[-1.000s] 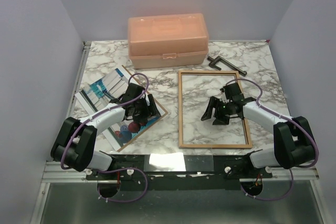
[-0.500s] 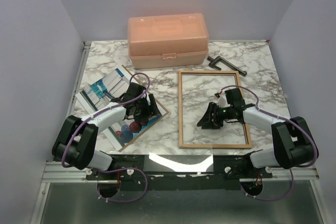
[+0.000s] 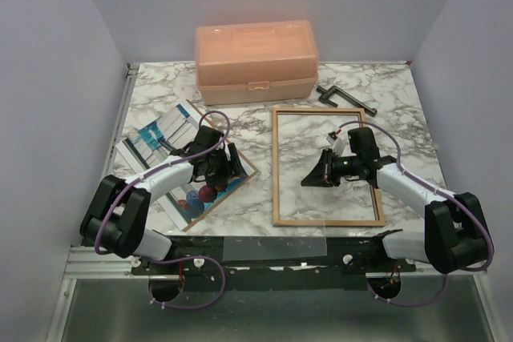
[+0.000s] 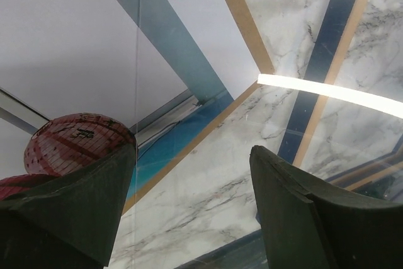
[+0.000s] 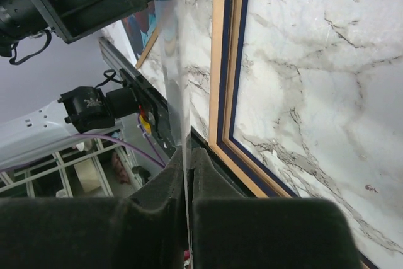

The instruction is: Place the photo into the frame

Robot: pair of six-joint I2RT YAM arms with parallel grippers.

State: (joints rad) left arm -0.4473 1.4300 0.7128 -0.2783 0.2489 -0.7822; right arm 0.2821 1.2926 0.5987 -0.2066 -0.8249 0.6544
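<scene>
The photo [image 3: 164, 138] lies face up at the left on a brown backing board [image 3: 245, 168]; its white columns [image 4: 75, 42] and a red balloon [image 4: 75, 140] show in the left wrist view. My left gripper [image 3: 215, 170] hovers low over the photo's right end, open [image 4: 192, 149], nothing between its fingers. The frame [image 3: 276, 166] lies flat at the centre right, tan back up, with its navy inner edge [image 5: 239, 61] showing. Inside it, my right gripper [image 3: 309, 180] is shut [image 5: 187, 152] on a thin clear sheet [image 5: 176, 61], seen edge-on between the pads.
A peach plastic box [image 3: 256, 62] stands at the back centre. A black clamp tool [image 3: 345, 98] lies behind the frame's far right corner. The metal rail [image 3: 272, 258] with the arm bases runs along the near edge.
My right gripper went from open to shut, pinching the clear sheet, and shifted slightly left over the frame. The left gripper stayed almost still above the photo.
</scene>
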